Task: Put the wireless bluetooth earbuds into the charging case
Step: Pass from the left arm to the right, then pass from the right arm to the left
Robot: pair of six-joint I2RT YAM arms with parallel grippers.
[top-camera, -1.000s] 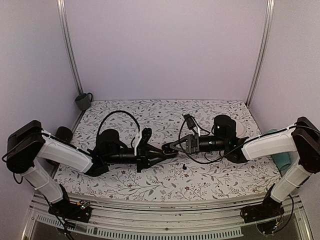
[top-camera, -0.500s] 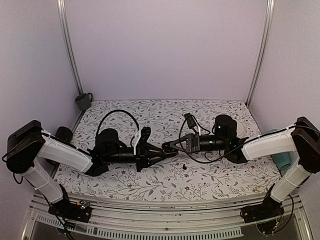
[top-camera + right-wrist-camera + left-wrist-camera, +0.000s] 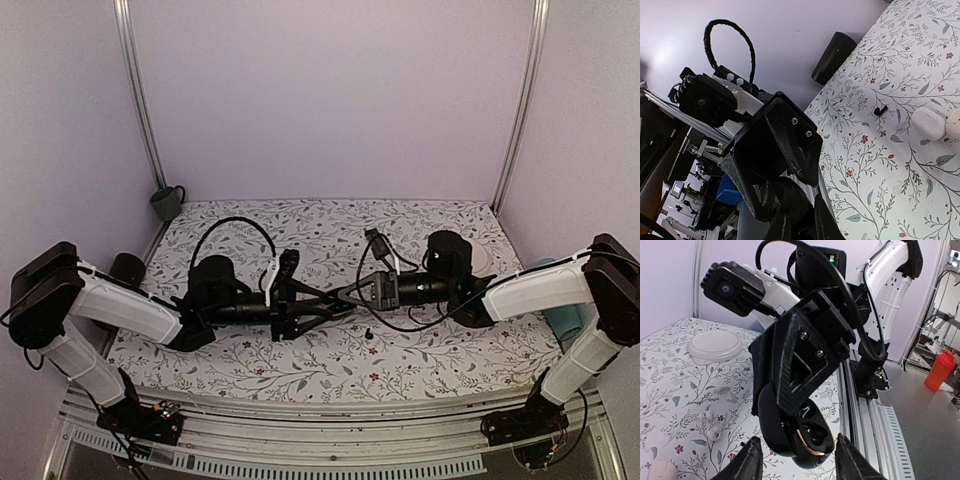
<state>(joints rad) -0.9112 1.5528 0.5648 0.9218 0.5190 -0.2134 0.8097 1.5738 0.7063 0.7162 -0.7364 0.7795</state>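
Note:
The charging case is black with a gold rim, open, and held above the table. My right gripper is shut on it; its fingers clamp the case from above in the left wrist view. My left gripper is open, with one fingertip on each side of the case and not touching it. In the top view both grippers, left and right, meet at the table's middle. One tiny black earbud lies on the cloth just right of them, and it also shows in the right wrist view. The other earbud is not visible.
A white round dish sits behind the right arm. Two white oval pebbles lie near the earbud. A grey mug stands at the back left corner, a black cylinder at the left edge, a teal object at the right edge.
My left gripper has stayed in place, and its open fingers now straddle the case. My right gripper has shifted slightly left with the case. The earbud has not moved.

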